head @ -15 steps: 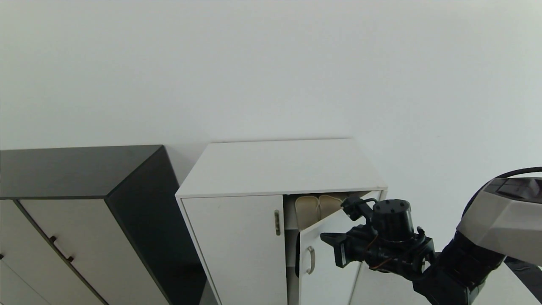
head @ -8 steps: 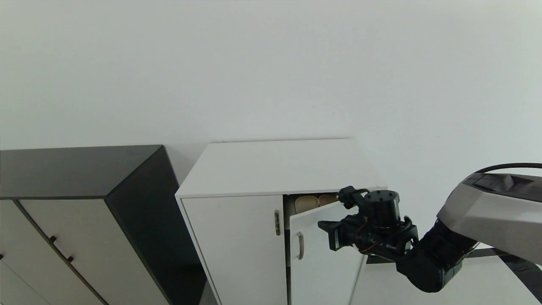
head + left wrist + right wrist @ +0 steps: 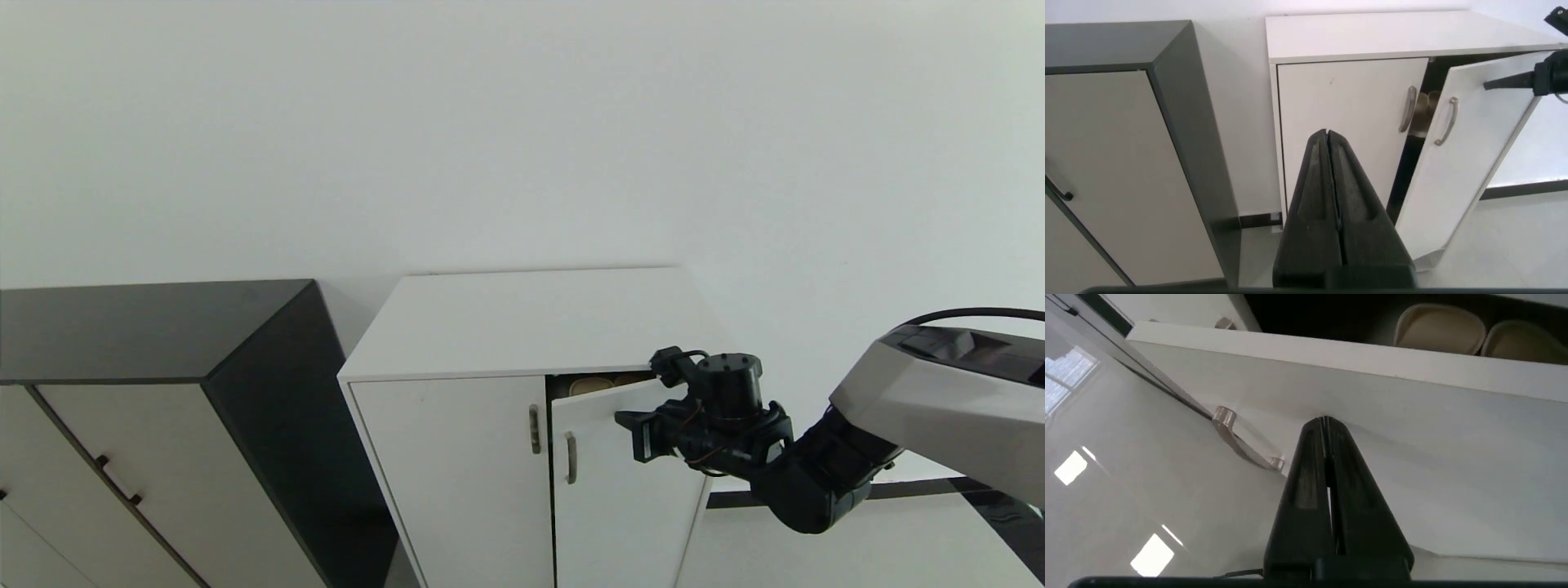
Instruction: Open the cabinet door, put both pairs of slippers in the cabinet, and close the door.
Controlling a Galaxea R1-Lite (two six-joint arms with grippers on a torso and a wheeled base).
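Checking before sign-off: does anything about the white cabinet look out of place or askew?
Only the right door: it stands ajar, not flush with the left door, with beige slippers showing through the gap. The shut right gripper seems to rest against it. No damage visible.

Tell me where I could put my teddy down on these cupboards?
The white cabinet's top is bare, from the wall to its front edge. The dark cabinet's top beside it is bare too. Crowded: the right door, with the right hand at it and slippers just behind the narrow gap.
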